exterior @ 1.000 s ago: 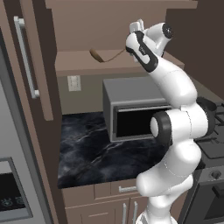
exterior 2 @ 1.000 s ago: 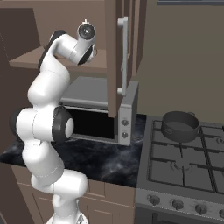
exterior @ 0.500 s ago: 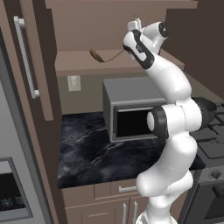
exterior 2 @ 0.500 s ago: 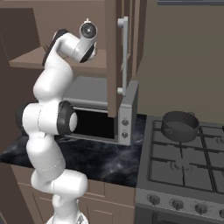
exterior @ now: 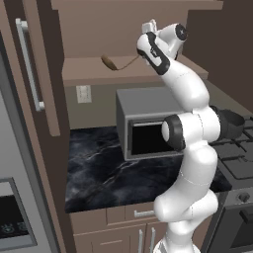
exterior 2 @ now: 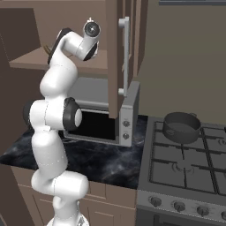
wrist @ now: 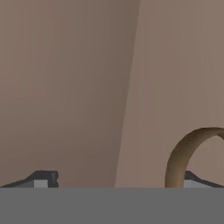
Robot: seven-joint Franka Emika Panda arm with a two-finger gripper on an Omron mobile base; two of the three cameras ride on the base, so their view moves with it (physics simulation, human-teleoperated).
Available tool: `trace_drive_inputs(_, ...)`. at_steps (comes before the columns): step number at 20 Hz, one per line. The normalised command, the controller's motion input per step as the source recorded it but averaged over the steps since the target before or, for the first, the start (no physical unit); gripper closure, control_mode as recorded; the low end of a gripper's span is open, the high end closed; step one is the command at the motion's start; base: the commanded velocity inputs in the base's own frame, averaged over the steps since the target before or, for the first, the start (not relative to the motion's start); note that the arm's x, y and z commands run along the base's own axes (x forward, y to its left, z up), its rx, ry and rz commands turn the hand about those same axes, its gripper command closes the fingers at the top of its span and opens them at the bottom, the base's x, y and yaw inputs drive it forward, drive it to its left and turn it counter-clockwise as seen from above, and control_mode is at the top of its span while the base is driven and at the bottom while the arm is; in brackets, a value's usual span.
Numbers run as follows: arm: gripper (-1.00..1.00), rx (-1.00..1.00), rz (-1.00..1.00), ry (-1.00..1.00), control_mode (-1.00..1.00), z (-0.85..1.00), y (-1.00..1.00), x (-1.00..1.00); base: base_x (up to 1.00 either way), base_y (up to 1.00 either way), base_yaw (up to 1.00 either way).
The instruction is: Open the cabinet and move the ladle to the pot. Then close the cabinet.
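While I hover at the ladle (exterior: 114, 63), my gripper (wrist: 116, 180) is spread wide, empty.
Handle's way off-centre by one fingertip (wrist: 192, 179), so closing could knock it away.

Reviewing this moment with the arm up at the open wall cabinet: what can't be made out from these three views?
- Small brown ladle, left base view: handle end hidden behind the white arm.
- Ladle, hand view: curved handle cut off by right edge.
- Ladle, right base view: mostly behind the arm.
- Gripper, hand view: open, only finger tips show.
- Low dark grey pot: inside too dark to tell.
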Motion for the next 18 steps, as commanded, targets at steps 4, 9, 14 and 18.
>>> trace_drive_inputs(4, -1.00, 0.00, 0.00, 0.00, -1.00, 0.00, 0.00, 0.26, 0.00, 0.00, 0.00)
trace_drive_inputs(9, 1.00, 0.00, 0.00, 0.00, -1.00, -0.01, 0.01, 0.22, 0.00, 0.00, 0.00)
trace_drive_inputs(14, 1.00, 0.00, 0.00, 0.00, -1.00, -0.02, 0.01, 0.11, 0.00, 0.00, 0.00)
trace_drive_inputs(18, 1.00, 0.00, 0.00, 0.00, -1.00, -0.04, 0.00, 0.05, 0.00, 0.00, 0.00)
